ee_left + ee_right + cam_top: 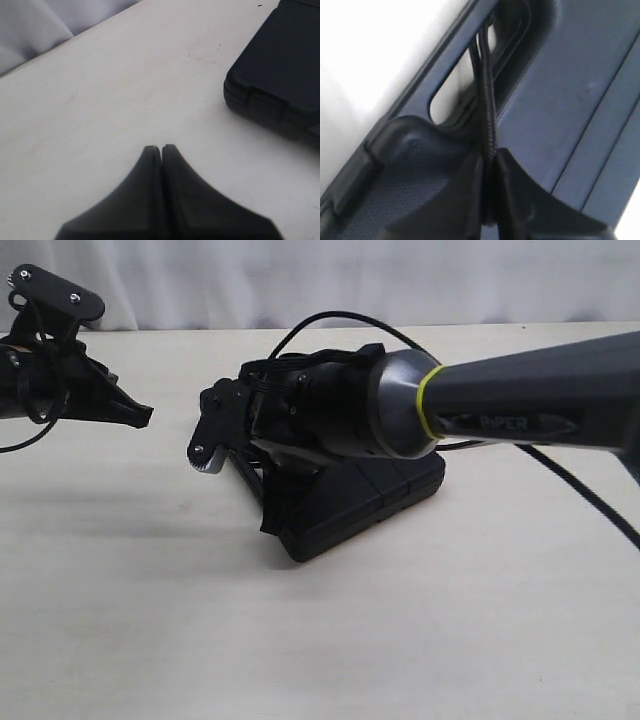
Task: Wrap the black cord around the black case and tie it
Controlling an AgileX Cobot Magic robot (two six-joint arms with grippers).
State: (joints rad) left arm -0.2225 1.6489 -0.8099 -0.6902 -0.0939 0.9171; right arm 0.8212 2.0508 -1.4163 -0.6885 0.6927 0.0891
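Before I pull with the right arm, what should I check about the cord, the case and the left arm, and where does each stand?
1. Grip on the black cord: ok. The right end effector is shut on it.
2. Cord through the handle cut-out of the black case: ok. It runs into the opening.
3. Left end effector free: ok. It is shut, empty, above bare table and apart from the case.
4. Case lying flat: cannot tell. The right arm hides most of it.
5. Cord's loose end and wraps around the case: cannot tell. No view shows them.
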